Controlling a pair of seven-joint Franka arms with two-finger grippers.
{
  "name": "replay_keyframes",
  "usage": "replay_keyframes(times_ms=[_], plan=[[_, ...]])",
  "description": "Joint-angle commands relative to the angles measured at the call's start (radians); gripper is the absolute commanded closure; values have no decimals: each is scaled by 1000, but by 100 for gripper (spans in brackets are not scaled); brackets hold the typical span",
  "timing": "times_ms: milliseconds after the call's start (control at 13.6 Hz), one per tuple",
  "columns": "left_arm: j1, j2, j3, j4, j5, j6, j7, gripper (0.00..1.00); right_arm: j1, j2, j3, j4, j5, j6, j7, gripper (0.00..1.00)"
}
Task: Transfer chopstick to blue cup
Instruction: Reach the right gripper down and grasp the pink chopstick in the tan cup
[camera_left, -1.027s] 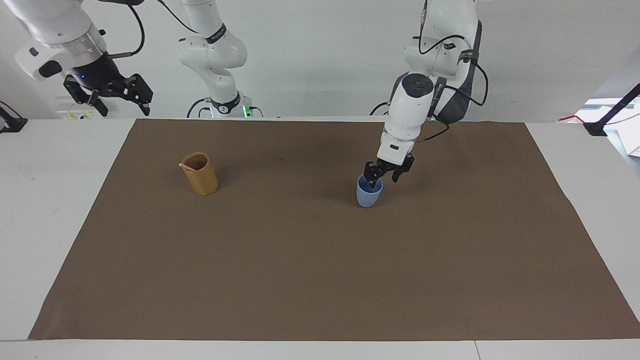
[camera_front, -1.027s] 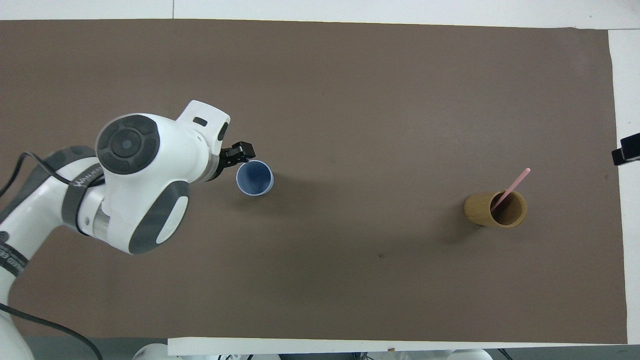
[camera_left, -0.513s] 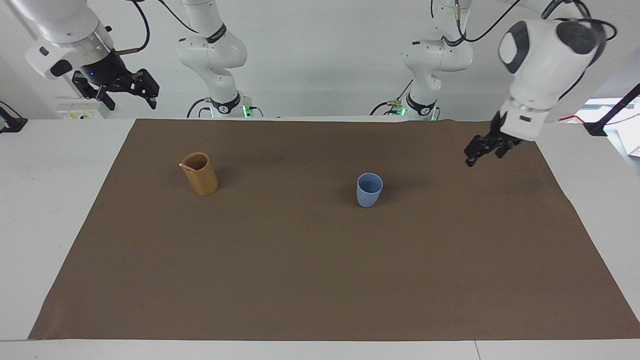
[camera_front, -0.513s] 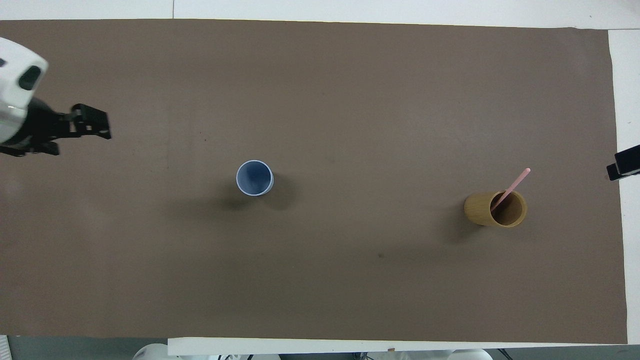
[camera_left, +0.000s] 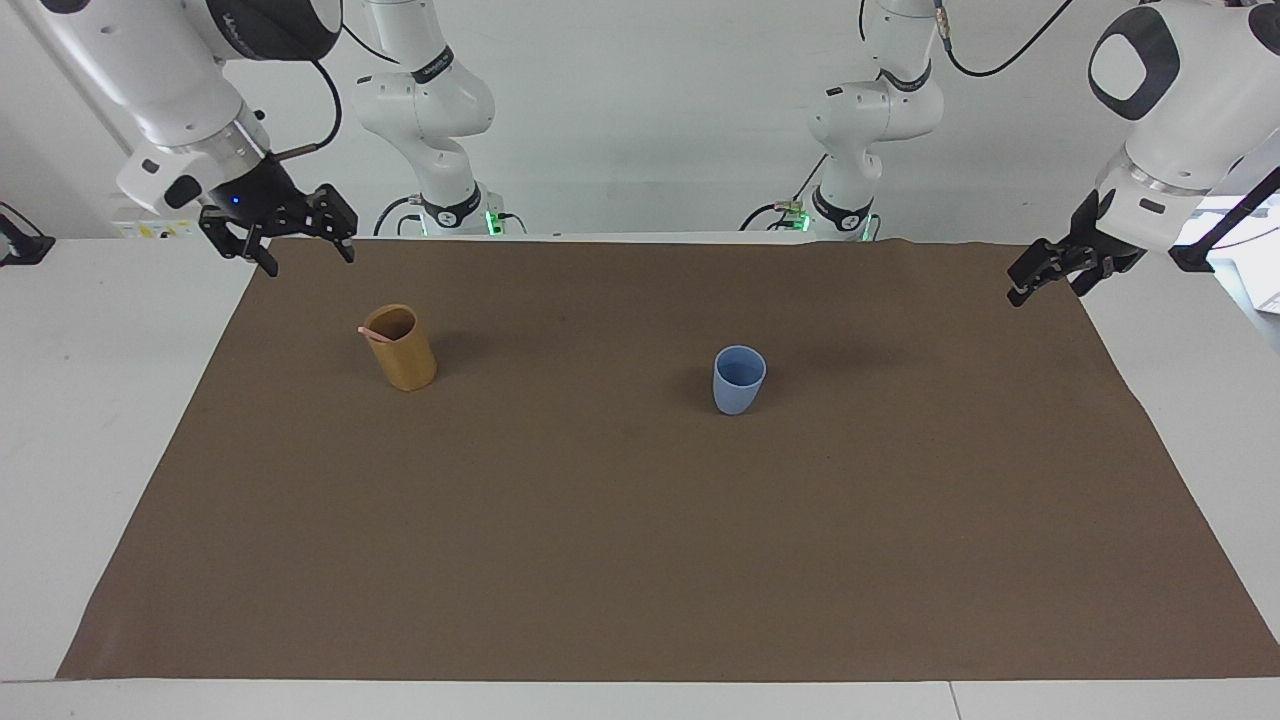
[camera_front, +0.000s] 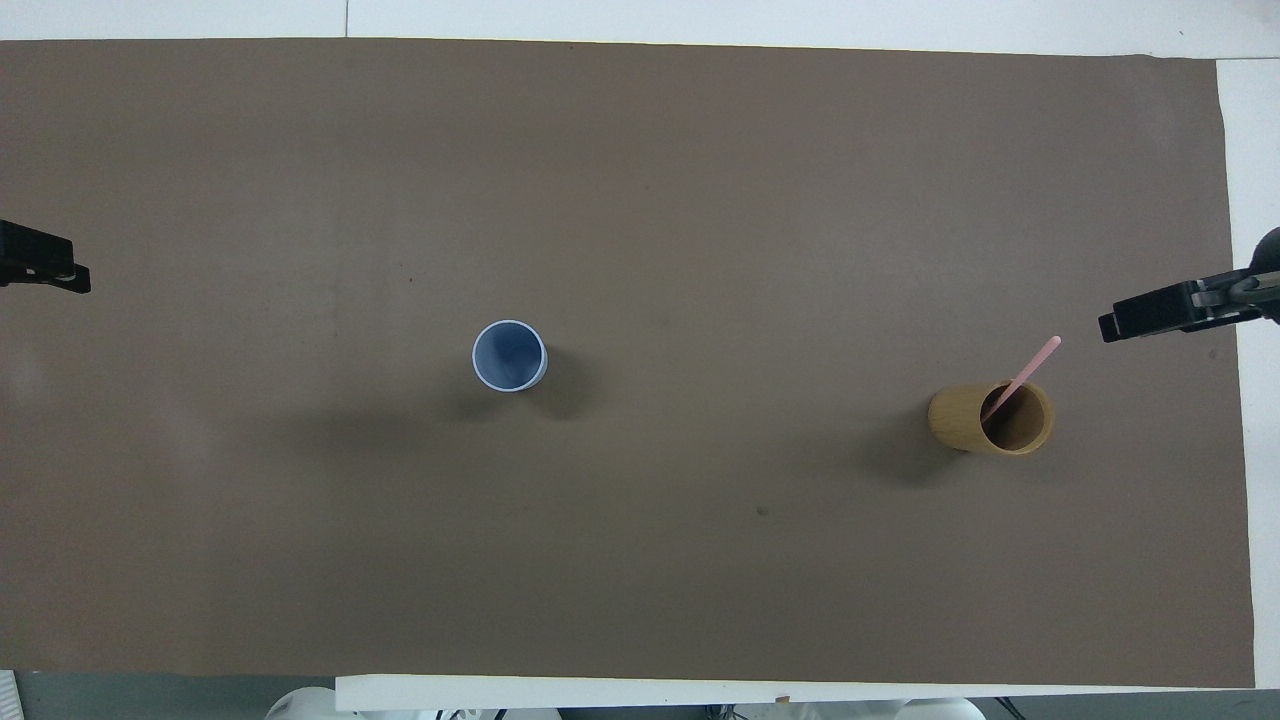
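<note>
Brown paper covers the white tabletop (camera_left: 100, 420), where the blue cup (camera_left: 739, 380) stands near the middle, apparently empty. One pink chopstick (camera_front: 1022, 378) leans in the tan cup (camera_left: 401, 348) toward the right arm's end, its tip poking past the rim. Above that cup's end hangs the right hand (camera_left: 283, 232), fingers spread; the left hand (camera_left: 1052, 270) waits over the mat's other end, and it is open too. Thin, light, stiff and probably slippery, the stick is likely best pinched on its exposed upper end.

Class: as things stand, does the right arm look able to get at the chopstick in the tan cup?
Probably yes: the right gripper hangs open near the tan cup, nothing between them, and the chopstick sticks out above the rim.
</note>
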Motion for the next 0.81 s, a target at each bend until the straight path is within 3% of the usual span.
replay_keyframes(times_ms=[0, 147, 440, 733], plan=[[-4, 2, 7, 7, 2, -16, 5, 0, 16, -18, 1, -122, 28, 112, -21, 0], [-4, 2, 7, 7, 2, -16, 5, 0, 48, -12, 1, -199, 28, 204, -27, 0], [-4, 2, 7, 7, 2, -16, 5, 0, 39, -13, -1, -265, 26, 216, -83, 2], [-4, 2, 7, 7, 2, -16, 5, 0, 19, -13, -2, -343, 23, 304, -124, 13]])
